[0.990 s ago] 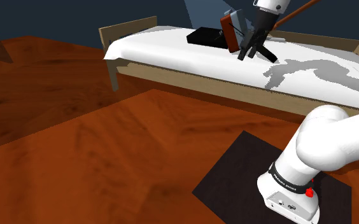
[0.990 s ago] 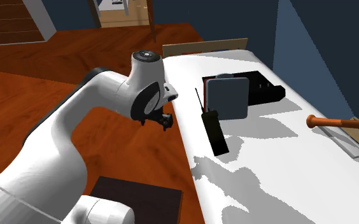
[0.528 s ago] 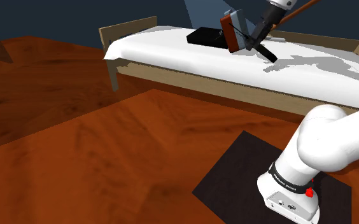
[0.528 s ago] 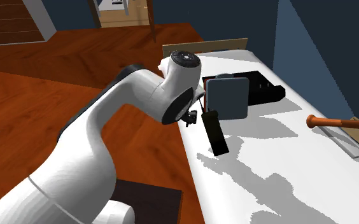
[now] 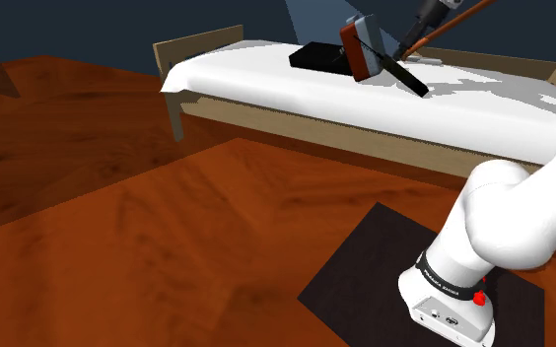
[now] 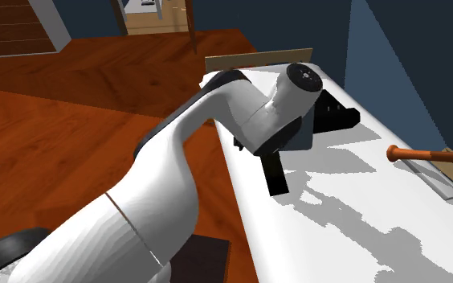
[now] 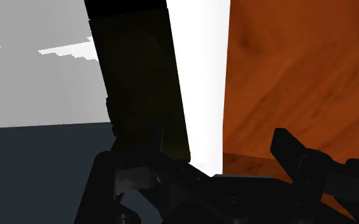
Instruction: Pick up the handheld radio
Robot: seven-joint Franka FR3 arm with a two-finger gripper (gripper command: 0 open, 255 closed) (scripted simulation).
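End effector [image 7: 216,135] spread wide, clasping nothing — one finger [image 7: 151,137] overlaps the black handheld radio [image 7: 140,70], which lies on the white bed [image 6: 361,209] near its edge — dark grey box [image 7: 38,172] just beside.

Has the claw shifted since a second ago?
Yes. In the shoulder view the claw has gone up and to the right, away from the red-brown panel, and hangs open above the black radio.
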